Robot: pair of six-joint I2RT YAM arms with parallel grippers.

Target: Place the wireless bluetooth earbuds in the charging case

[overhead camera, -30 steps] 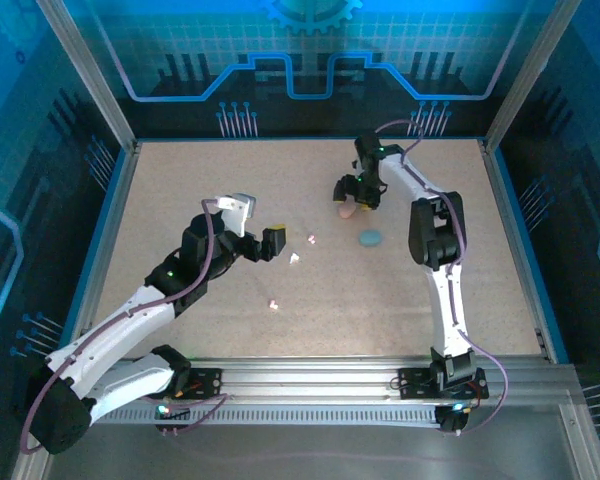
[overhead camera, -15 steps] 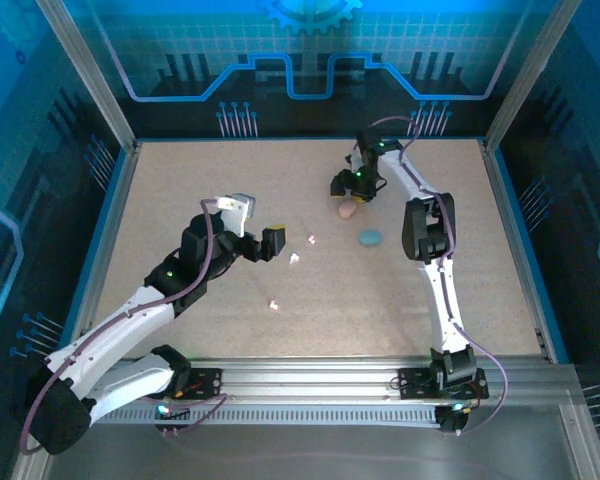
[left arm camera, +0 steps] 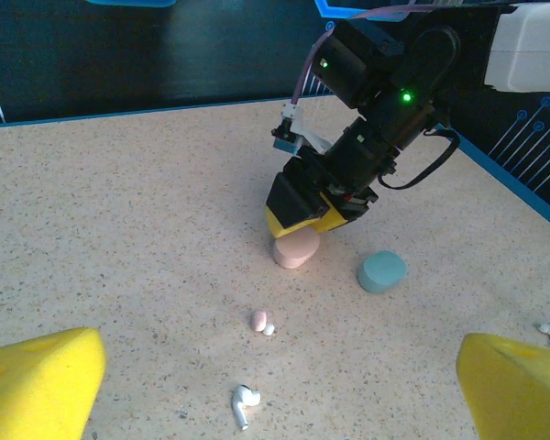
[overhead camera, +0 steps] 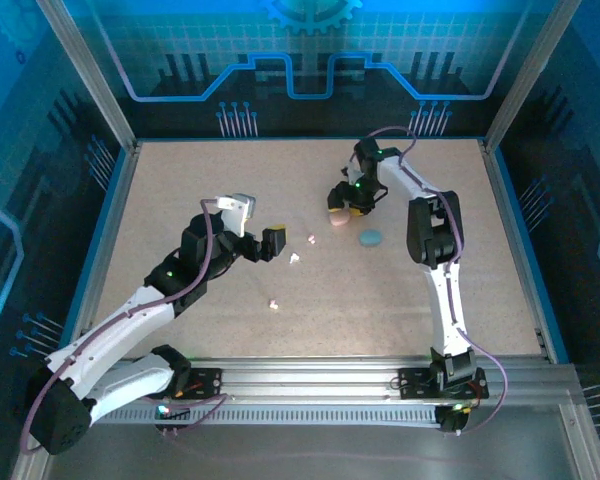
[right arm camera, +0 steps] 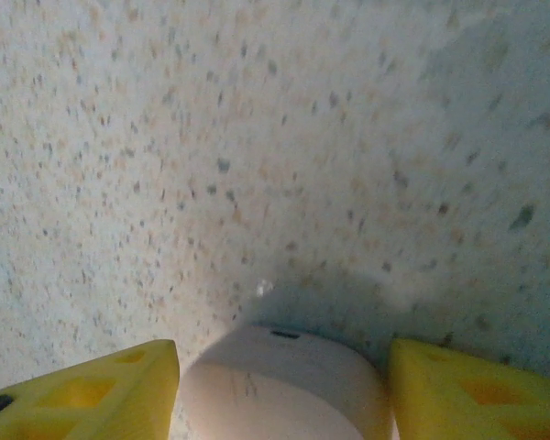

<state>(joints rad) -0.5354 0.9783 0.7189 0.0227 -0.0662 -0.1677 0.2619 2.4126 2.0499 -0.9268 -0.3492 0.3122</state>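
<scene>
Three cameras: one overhead, two on wrists.
Top sits high behind the arm bases (overhead camera: 185,380), looks down on the whole table (overhead camera: 180,200). Left wrist sits low, faces across the table to the pink case (left arm camera: 296,249), mid-range. Right wrist looks down, very close on that case; all three share it.

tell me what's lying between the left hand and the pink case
A pink-and-white earbud piece lies nearer the pink case, and a white earbud lies closer to the left hand. The left wrist view shows both.
</scene>
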